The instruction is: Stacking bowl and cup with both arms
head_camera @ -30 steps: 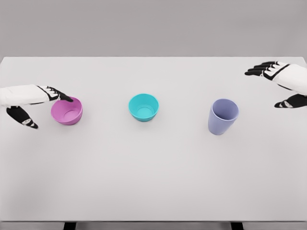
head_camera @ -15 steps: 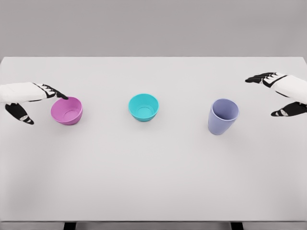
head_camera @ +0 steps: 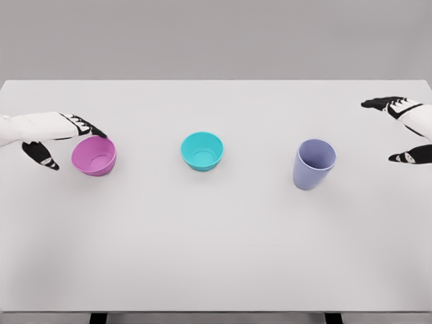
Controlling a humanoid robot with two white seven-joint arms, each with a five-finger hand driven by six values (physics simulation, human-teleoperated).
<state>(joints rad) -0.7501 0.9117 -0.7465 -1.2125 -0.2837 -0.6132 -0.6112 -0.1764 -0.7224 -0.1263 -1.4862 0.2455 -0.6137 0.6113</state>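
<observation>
1. At far right, the right robot hand (head_camera: 405, 129), fingers spread and empty, has drifted outward from the lavender cup (head_camera: 314, 163).
2. Left robot hand (head_camera: 59, 135) stays open, fingertips at the pink bowl (head_camera: 94, 156) rim; grasp likely imminent.
3. Teal bowl (head_camera: 202, 150) sits mid-surface (head_camera: 216, 256), untouched.

smooth matt table (head_camera: 216, 256), plastic-looking cup (head_camera: 312, 165)

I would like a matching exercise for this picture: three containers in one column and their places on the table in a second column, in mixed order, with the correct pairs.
Column one:
1. pink bowl
2. teal bowl
3. purple cup

Column two:
a. middle of the table
b. toward the right, with the open right hand farther right, apart from it
c. at the left, with the left hand close at its rim

Pairs: 1-c, 2-a, 3-b
</observation>
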